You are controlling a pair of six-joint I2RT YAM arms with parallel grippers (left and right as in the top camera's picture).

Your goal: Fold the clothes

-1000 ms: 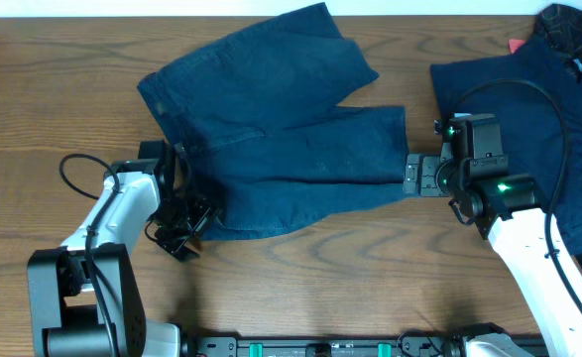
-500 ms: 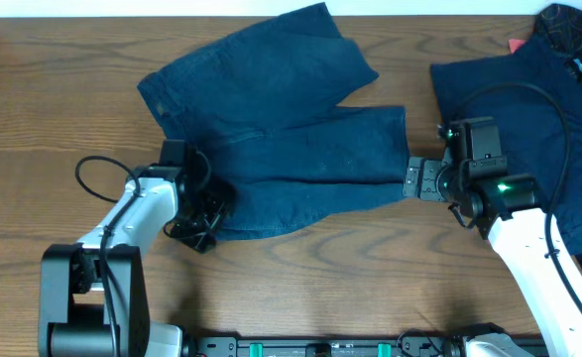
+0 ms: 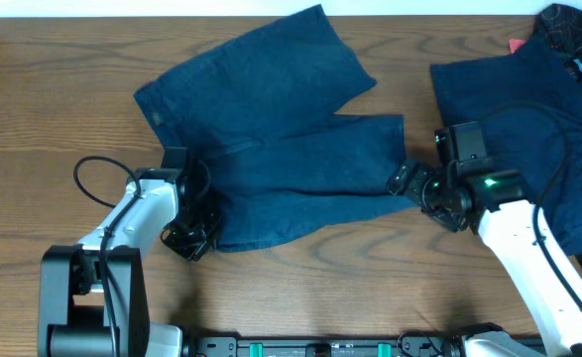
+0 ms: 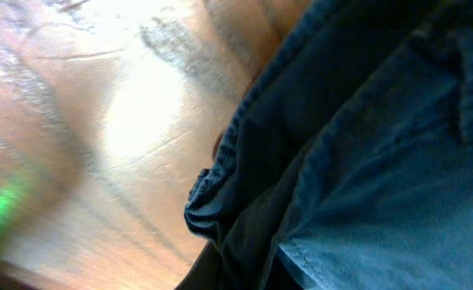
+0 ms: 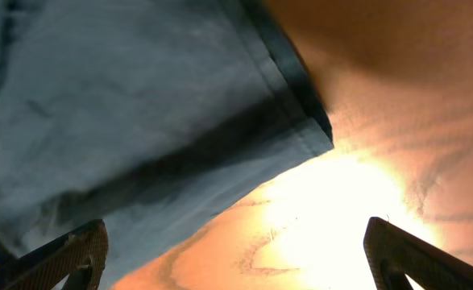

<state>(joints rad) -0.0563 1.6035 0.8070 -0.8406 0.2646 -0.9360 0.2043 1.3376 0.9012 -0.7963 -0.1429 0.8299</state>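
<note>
Wood-grain table (image 3: 33,99) carries a pair of dark blue shorts (image 3: 281,149) spread across its middle, waist to the left and the two legs running right, the far leg angled up toward the far edge. At the near-left corner of the waist sits the left gripper (image 3: 193,230), pressed against the cloth edge with a black cable (image 3: 87,169) looping off its arm to the left. Since half a second ago it has dropped a little nearer. The left wrist view shows a bunched hem of the shorts (image 4: 381,161) over glaring table (image 4: 99,121), and the fingertips are visible at the bottom edge, closed on the cloth. To the right, the right gripper (image 3: 402,179) now tilts toward the near-right corner of the near leg, having swung and crept left from its earlier level pose. Its wrist view shows the fingertips (image 5: 79,250) spread wide with nothing clamped, the leg's hemmed corner (image 5: 123,105) lying beyond them on the table (image 5: 365,185). Farther right, a second garment (image 3: 528,89) of the same dark blue lies at the far-right corner, partly under the right arm.
</note>
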